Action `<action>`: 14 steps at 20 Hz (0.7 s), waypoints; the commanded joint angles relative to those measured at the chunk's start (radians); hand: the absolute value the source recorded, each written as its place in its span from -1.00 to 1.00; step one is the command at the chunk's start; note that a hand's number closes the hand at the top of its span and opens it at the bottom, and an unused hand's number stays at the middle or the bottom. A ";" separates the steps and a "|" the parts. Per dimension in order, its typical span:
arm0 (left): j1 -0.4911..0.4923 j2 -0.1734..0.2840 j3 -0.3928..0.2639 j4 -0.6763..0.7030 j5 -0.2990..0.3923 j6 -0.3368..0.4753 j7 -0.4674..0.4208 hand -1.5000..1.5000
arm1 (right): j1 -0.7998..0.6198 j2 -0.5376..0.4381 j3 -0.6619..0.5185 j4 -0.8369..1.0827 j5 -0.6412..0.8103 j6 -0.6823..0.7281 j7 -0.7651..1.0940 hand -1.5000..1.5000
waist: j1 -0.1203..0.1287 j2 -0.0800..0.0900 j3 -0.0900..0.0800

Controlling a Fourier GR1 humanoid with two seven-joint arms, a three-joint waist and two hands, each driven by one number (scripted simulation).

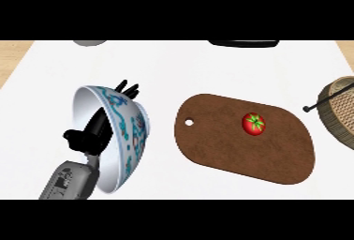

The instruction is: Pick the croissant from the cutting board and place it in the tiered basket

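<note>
A white porcelain bowl with blue-green patterning (121,136) is held tipped on its side above the white bench (180,65), at the left of the head view. It is gripped by the left hand (86,138): black fingers (128,87) are curled over the bowl's upper rim, while the rest of the hand lies against the bowl's inside. The grey forearm (69,180) is seen rising from the lower left edge.

To the right of the bowl, just apart from it, a brown wooden cutting board with rounded corners and a small hole near its left end (242,140) lies flat on the bench. A red tomato with a green stalk (254,123) rests on the upper right part of the board. No croissant can be seen on the board or elsewhere in the view.

At the right edge, a woven wicker tiered basket with a dark rod (339,110) is partly visible, near the board's right end. A grey rounded object (90,42) and a dark object (245,43) are cut off at the bench's far side.
</note>
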 commanded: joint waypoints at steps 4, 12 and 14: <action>0.082 0.047 0.035 0.068 0.023 -0.045 0.021 0.00 | -0.175 0.078 0.049 0.213 0.025 -0.035 -0.071 1.00 | -0.003 0.008 -0.005; 0.053 0.034 0.053 0.078 0.012 -0.018 0.043 0.00 | -0.268 0.178 -0.074 0.359 -0.108 -0.061 0.077 1.00 | -0.030 0.001 -0.005; 0.043 0.019 0.040 0.032 0.010 -0.007 0.079 0.00 | -0.288 0.179 -0.097 0.387 -0.126 -0.074 0.081 -1.00 | -0.032 -0.002 -0.004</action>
